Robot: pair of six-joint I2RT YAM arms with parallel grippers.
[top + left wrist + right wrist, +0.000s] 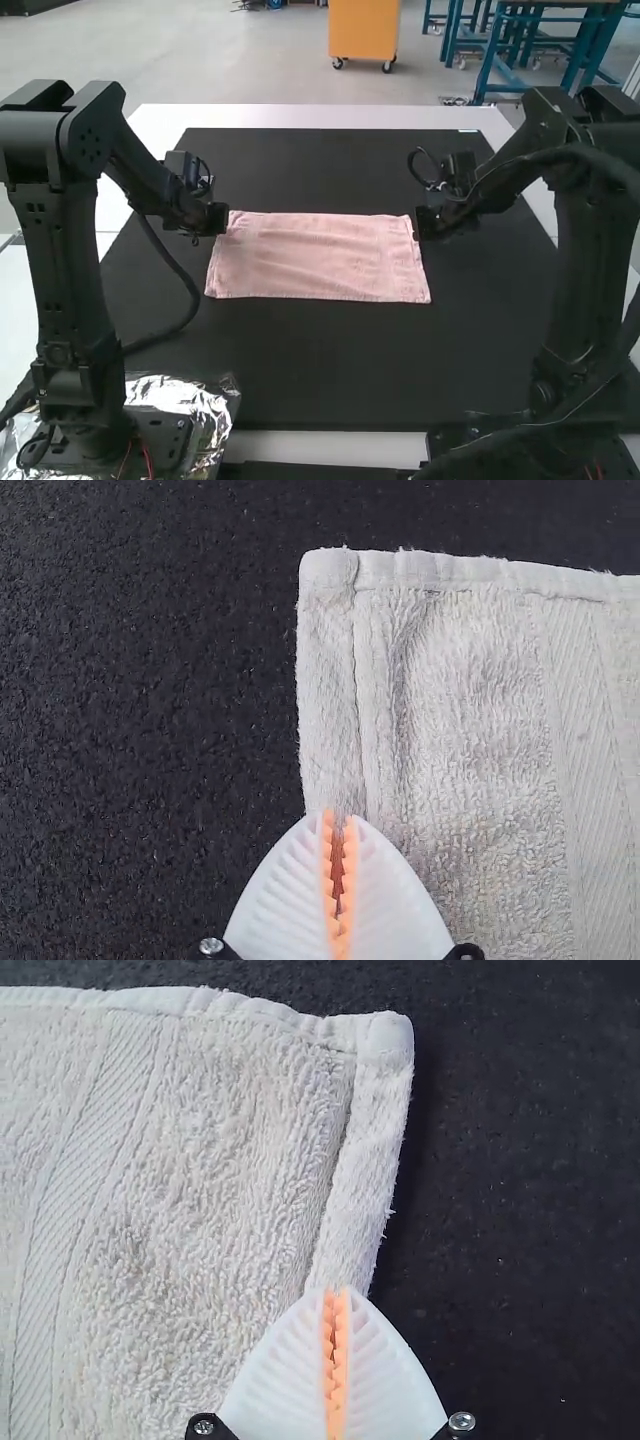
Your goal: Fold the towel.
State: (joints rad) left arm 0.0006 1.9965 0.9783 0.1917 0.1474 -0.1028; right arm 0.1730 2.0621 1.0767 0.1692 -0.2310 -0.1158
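The pale pink terry towel [318,260] lay flat on the black mat [330,370] over the white worktop [310,117], a wide rectangle, faintly rumpled. It had thick stitched hems, and a ribbed woven band ran near each short side. The left end effector [218,222] was closed at one short side's hem, the right end effector [424,223] closed at the opposite one; I couldn't tell whether either pinched any cloth.
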